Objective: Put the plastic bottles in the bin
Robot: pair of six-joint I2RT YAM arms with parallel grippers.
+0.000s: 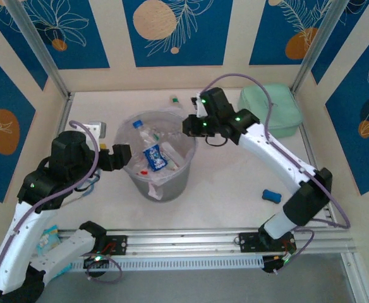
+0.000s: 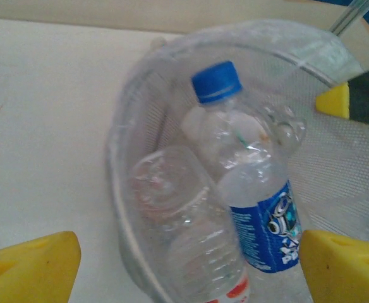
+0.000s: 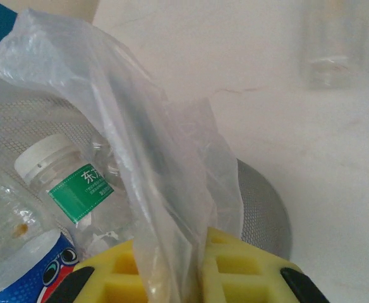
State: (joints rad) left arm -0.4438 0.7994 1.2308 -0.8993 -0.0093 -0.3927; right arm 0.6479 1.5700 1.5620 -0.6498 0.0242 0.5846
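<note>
Fingers of left gripper (image 2: 184,271) spread wide over bin (image 1: 148,188); right gripper (image 3: 200,268) clamped on its liner (image 3: 140,145) | bottles (image 2: 254,214) lie inside bin; 1 bottle (image 1: 174,99) on table (image 1: 235,180) behind | judged light, slick, crushable; grasp mid-body, across width

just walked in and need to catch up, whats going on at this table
Two robot arms are working at the grey bin. The right tool is shut on a fold of the bin's clear bag at the rim. The left tool hangs open over the bin, above a blue-capped bottle lying inside with several others. What looks like one more bottle lies on the table beyond the bin.
</note>
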